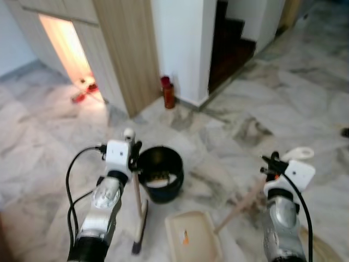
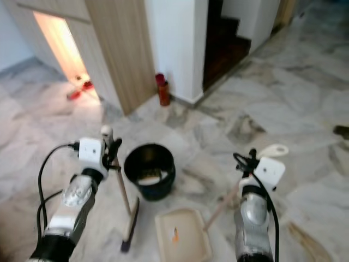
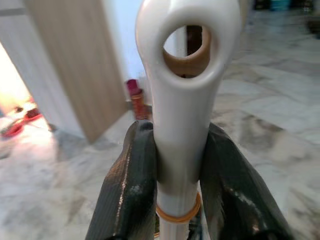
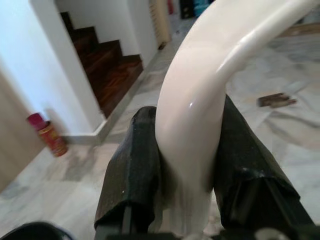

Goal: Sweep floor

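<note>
Standing beside dustpan (image 1: 192,236), broom (image 1: 139,218) fills left tool (image 1: 132,148).

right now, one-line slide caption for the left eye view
Left gripper holds a broom, right gripper a dustpan, beside a black bucket.

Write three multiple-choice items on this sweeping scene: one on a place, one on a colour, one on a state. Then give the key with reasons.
1. Where does the dustpan lie?
A. inside the bucket
B. on the floor between the two arms
C. on the stairs

2. What colour is the bucket?
A. black
B. red
C. white

3. What is the left gripper doing?
A. hanging open
B. gripping the bucket rim
C. shut on the broom handle

Key: 1 B, the cream pan lies flat on the marble floor. 2 A, the bucket's wall is black. 3 C, both black fingers press the white handle.
</note>
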You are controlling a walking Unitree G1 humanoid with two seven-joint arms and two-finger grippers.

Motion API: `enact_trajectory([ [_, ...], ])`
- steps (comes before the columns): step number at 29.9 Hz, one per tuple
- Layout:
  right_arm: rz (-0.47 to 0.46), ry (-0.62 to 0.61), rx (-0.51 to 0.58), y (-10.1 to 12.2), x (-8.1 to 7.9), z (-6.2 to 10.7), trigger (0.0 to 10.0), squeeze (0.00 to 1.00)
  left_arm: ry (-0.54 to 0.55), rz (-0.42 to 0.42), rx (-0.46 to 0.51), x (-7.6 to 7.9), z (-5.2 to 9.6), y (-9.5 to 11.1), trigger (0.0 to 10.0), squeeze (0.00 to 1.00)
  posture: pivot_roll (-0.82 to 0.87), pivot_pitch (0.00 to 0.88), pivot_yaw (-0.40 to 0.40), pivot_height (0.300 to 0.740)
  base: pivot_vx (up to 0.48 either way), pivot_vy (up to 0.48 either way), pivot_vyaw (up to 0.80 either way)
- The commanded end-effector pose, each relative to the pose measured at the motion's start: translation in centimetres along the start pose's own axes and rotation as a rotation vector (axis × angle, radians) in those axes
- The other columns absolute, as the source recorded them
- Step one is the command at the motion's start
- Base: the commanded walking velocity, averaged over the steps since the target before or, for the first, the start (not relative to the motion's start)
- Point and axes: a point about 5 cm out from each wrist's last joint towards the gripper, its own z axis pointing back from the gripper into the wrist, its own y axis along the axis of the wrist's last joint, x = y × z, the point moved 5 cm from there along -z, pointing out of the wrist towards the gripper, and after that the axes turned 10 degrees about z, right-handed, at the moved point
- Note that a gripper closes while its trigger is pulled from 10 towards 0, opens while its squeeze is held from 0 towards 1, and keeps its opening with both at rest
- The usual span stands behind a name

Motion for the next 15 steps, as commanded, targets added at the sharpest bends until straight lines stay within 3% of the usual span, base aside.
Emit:
enact_trajectory([
  [1,-0.003,-0.004,0.046,1.13,0.10,-0.29,10.0,0.00,-0.007,-0.012,0.036,0.09,-0.16,1.01,10.0,0.00,-0.05,0.000,0.086,0.740,0.000,0.000,-0.80],
  [15,0.022,0.021,0.051,1.36,-0.15,-0.19,10.0,0.00,0.018,0.003,0.035,-0.06,0.30,0.76,10.0,0.00,-0.06,0.000,0.058,0.740,0.000,0.000,-0.79],
])
